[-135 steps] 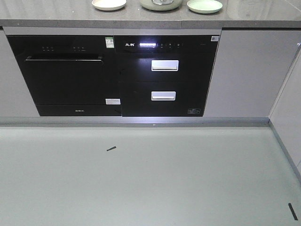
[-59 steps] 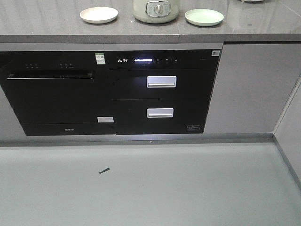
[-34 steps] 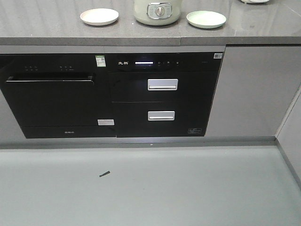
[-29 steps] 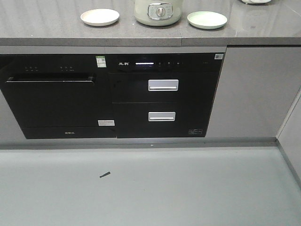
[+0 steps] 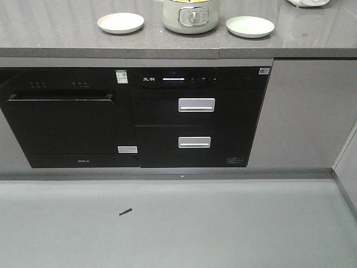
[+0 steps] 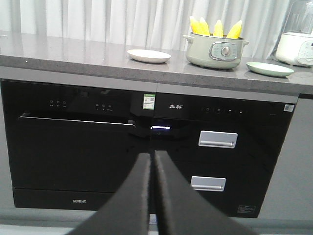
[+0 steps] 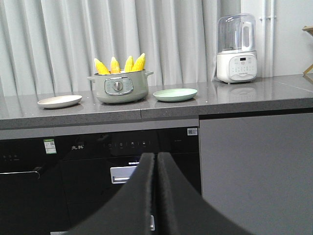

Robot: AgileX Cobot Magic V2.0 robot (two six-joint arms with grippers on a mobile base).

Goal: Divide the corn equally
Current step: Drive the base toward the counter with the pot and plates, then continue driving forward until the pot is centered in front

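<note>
Several yellow corn cobs (image 7: 120,64) stand upright, tips up, in a pale green electric pot (image 7: 120,87) on the grey counter; the left wrist view shows the corn (image 6: 215,27) too. A cream plate (image 7: 59,101) lies left of the pot and a light green plate (image 7: 175,94) right of it. Both plates are bare. My left gripper (image 6: 152,155) is shut with nothing in it, held low in front of the black appliances. My right gripper (image 7: 155,156) is shut and empty too, well below the counter and far from the pot.
Under the counter (image 5: 67,50) sit a black dishwasher (image 5: 64,125) and a black two-drawer unit (image 5: 195,120) with silver handles. A white blender (image 7: 236,49) stands at the right on the counter. Grey floor (image 5: 223,223) lies before the cabinets, with a small dark mark (image 5: 125,212).
The front view has tilted up and moved a little closer: the counter, pot and plates sit lower in the picture and more of the pot shows. The unit's bright display has dimmed.
</note>
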